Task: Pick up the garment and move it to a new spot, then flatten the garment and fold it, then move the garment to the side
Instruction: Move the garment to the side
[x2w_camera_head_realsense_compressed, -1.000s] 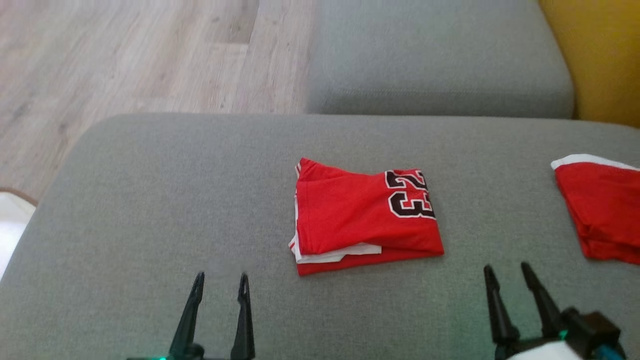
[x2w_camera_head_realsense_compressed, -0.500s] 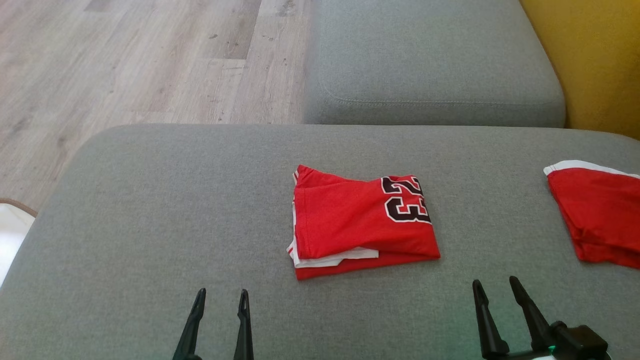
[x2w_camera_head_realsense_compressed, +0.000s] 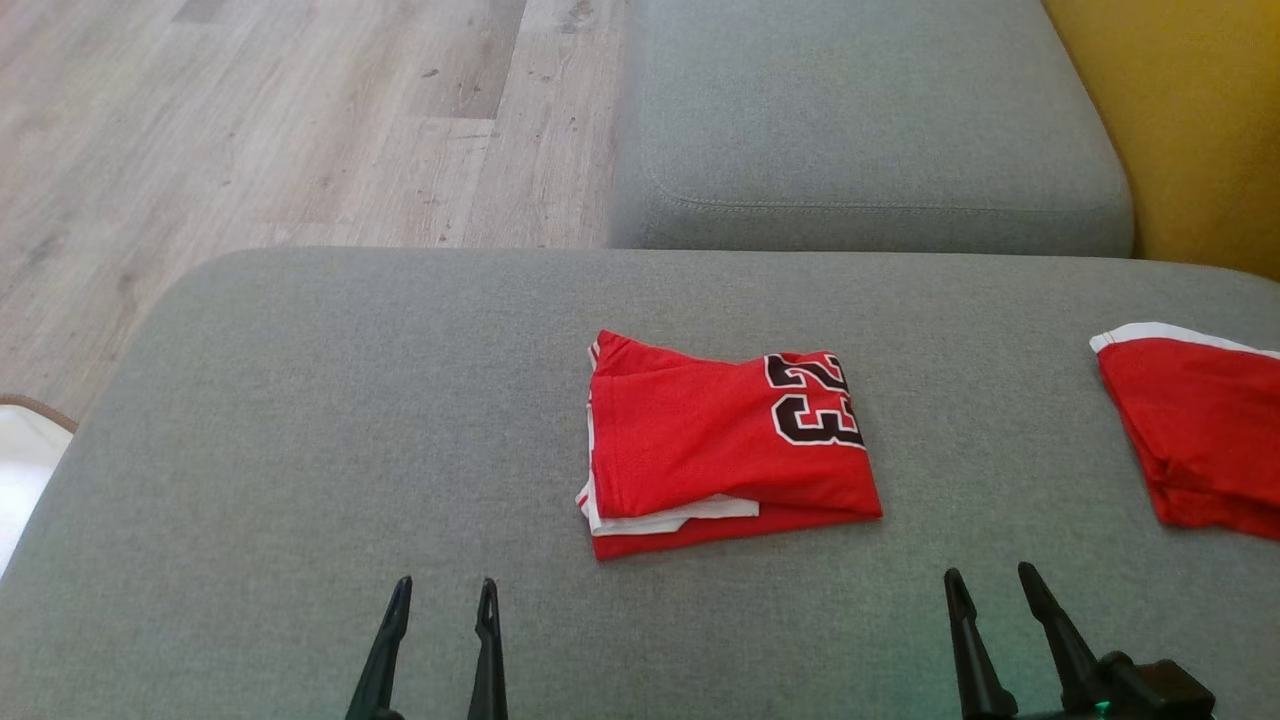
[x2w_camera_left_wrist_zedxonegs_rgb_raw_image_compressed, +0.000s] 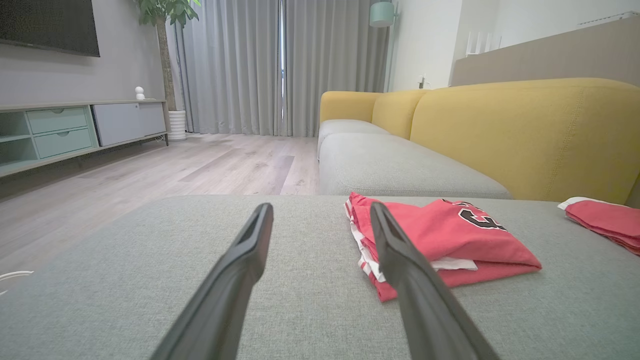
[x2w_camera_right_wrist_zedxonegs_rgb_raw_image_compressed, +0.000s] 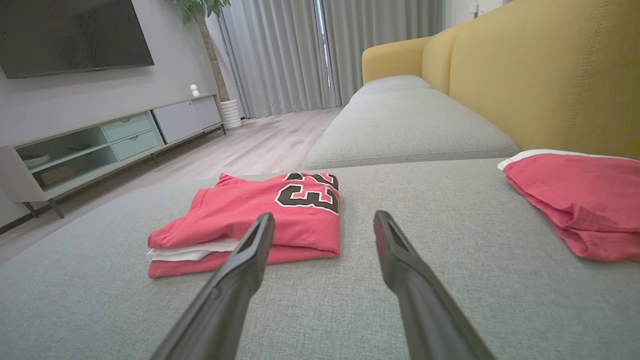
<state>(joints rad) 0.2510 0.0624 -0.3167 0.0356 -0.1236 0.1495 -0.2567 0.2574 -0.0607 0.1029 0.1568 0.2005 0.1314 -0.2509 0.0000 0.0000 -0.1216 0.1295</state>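
Grey upholstered seat (x2w_camera_head_realsense_compressed: 300, 450) seen from above, with two robot grippers rising from the bottom edge. At lower left, the left gripper (x2w_camera_head_realsense_compressed: 444, 582) sits over bare fabric, its jaws apart and holding nothing. Ahead of those jaws and off to their right lies the garment (x2w_camera_head_realsense_compressed: 720, 450), a red jersey folded into a neat, roughly square stack, flat on the seat. A white layer peeks out along the edge nearest the jaws, and a black number outlined in white sits at the stack's far right corner. In the left wrist view, the right-hand finger overlaps the jersey's near left corner, but the head view shows grey fabric between the tip and the cloth. The jersey lies between the two grippers, farther forward than either and touching neither. At lower right, the right gripper (x2w_camera_head_realsense_compressed: 988, 570) also has its jaws spread and empty. The jersey is ahead of them and to their left, its near right corner closest to them. Ahead and right of the right jaws, well apart from the folded jersey, rests a second red garment (x2w_camera_head_realsense_compressed: 1200, 430) with a white band. Farther off, a grey sofa cushion (x2w_camera_head_realsense_compressed: 860, 130) and a yellow backrest (x2w_camera_head_realsense_compressed: 1190, 110) stand ahead of the right jaws, with pale wood floor (x2w_camera_head_realsense_compressed: 250, 120) ahead of the left.
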